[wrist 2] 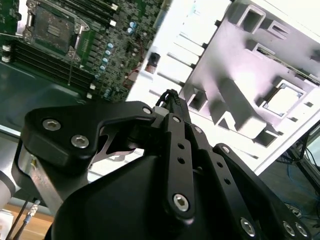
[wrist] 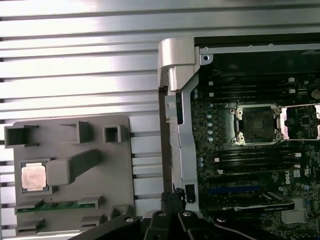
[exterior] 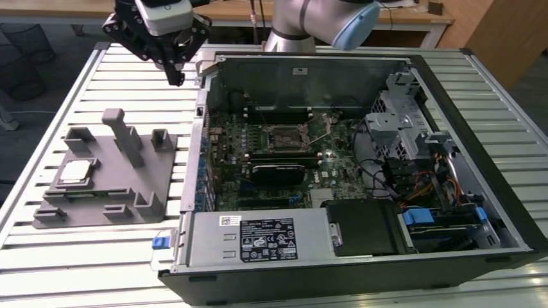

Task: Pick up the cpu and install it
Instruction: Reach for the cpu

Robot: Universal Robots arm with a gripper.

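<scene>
The cpu (exterior: 76,172), a small silver square chip, lies in a recess of the grey plastic holder block (exterior: 128,192) at the exterior view's left. It also shows as the cpu (wrist: 33,177) in the first wrist view and the cpu (wrist 2: 283,97) in the second wrist view. The open metal-framed socket (exterior: 285,136) sits on the motherboard inside the case; both wrist views show the socket (wrist: 257,124) (wrist 2: 52,30). My black gripper (exterior: 176,78) hangs high over the table between block and case, fingers closed together and holding nothing. Its tips (wrist: 174,195) (wrist 2: 171,95) appear in both wrist views.
The open black computer case (exterior: 445,83) lies on a slatted metal table (exterior: 102,256), with drive cages and cables at its right and a power supply (exterior: 256,239) at the front. The block carries one tall upright post (exterior: 124,131). The case's side wall (exterior: 199,128) stands between block and motherboard.
</scene>
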